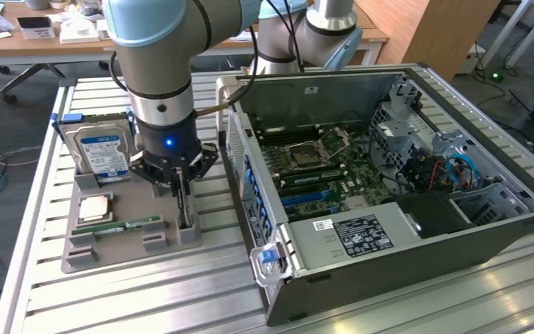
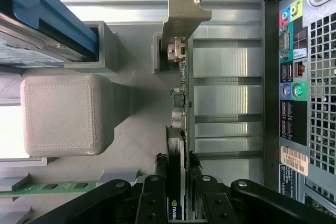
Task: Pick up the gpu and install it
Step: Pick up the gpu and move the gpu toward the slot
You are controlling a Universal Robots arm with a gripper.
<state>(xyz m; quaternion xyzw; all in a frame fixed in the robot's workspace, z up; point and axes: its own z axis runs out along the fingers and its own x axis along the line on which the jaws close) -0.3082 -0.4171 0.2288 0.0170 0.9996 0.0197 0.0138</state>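
Observation:
The gpu (image 1: pixel 185 207) stands on edge in a slot of the grey holder tray (image 1: pixel 119 254), on the side nearest the computer case. In the wrist view the gpu (image 2: pixel 179 103) runs as a thin dark strip, its pale metal bracket (image 2: pixel 181 19) at the far end beside a holder post. My gripper (image 1: pixel 179 182) comes straight down over the card. Its black fingers (image 2: pixel 153 203) press against both faces of the card, so my gripper (image 2: pixel 178 182) is shut on the gpu. The card's lower edge still sits in the tray.
A blue-and-white hard drive (image 1: pixel 100 149) stands upright at the tray's far end. A CPU (image 1: pixel 95 207) and a green memory stick (image 1: pixel 128 226) lie in the tray. The open computer case (image 1: pixel 388 195) lies on the exterior view's right, its rear ports (image 2: pixel 294 87) close to the card.

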